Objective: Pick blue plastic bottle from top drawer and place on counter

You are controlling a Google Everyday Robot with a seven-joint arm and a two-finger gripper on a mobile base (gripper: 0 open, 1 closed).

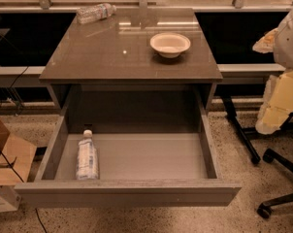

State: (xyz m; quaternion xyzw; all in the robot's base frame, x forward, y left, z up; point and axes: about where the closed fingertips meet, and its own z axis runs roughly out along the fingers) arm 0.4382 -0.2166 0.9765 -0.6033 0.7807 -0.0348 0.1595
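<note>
Although the gripper (270, 40) shows only as a pale, bulky shape at the right edge of the view, partly cut off by the frame, it hangs off the right side of the cabinet, about level with the counter (112, 57) and well apart from everything on it; it is fully open and holding nothing. More cream-coloured parts of the arm (282, 98) hang below it, above the dark legs and casters of a rolling chair (277, 178). Nearest to it on the glossy grey-brown counter is a white bowl (170, 43), upright, right of centre and a little toward the front. Further left, at the back left corner of the counter, a clear crinkled bottle (94, 12) lies on its side. Below the counter the top drawer (137, 194) is pulled fully out toward the camera, its smooth grey inside open to view. The blue plastic bottle (87, 158) lies in the drawer on the left side, just beside the left wall, its white cap pointing toward the back and its base near the drawer front, with the pale blue-and-white label facing up. It is well apart from the gripper. The rest of the drawer floor is plain grey. At the far left, on the speckled floor (248, 217), a cardboard box (8, 159) stands beside the drawer's corner.
</note>
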